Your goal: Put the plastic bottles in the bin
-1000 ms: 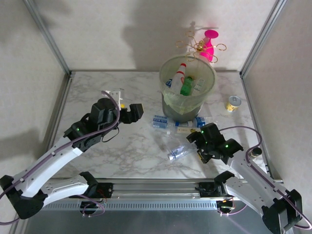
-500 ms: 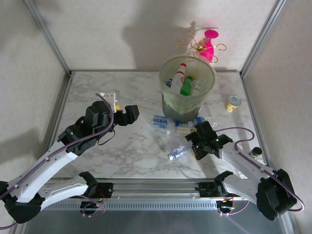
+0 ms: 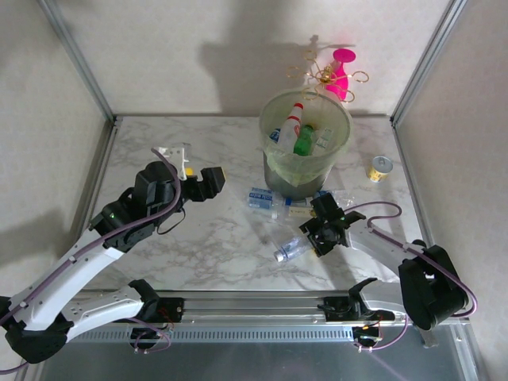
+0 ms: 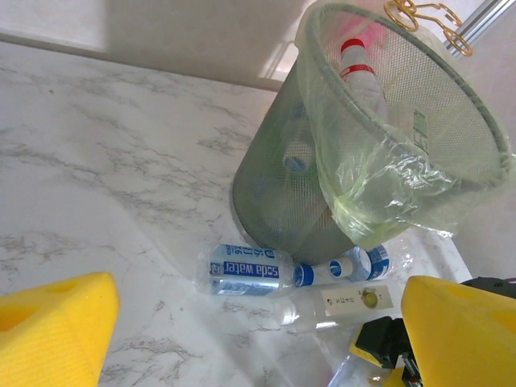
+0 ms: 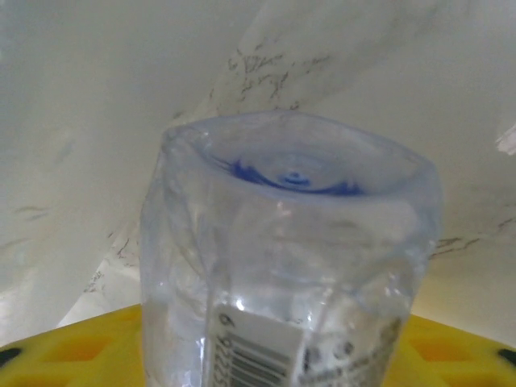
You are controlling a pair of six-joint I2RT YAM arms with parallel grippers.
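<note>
Bottle [image 3: 290,249] lies on the desk [image 3: 198,238] along 8-to-2 o'clock, its 2 o'clock end between the right hand's [image 3: 313,236] fingers, gripped or not I cannot tell, bin [image 3: 279,176] at 12.

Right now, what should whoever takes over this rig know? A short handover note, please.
Left gripper: fingers open, empty, above the table to the left of the bin.
Right gripper: fingers either side of a clear bottle lying in front of the bin. Whether the grip is tight cannot be told.
Done: several bottles are in the bin, among them a green bottle and a white red-capped bottle.
Left: the clear bottle, plus three lying at the bin's foot: the soda water bottle, a blue-capped bottle and a white-labelled bottle.
</note>
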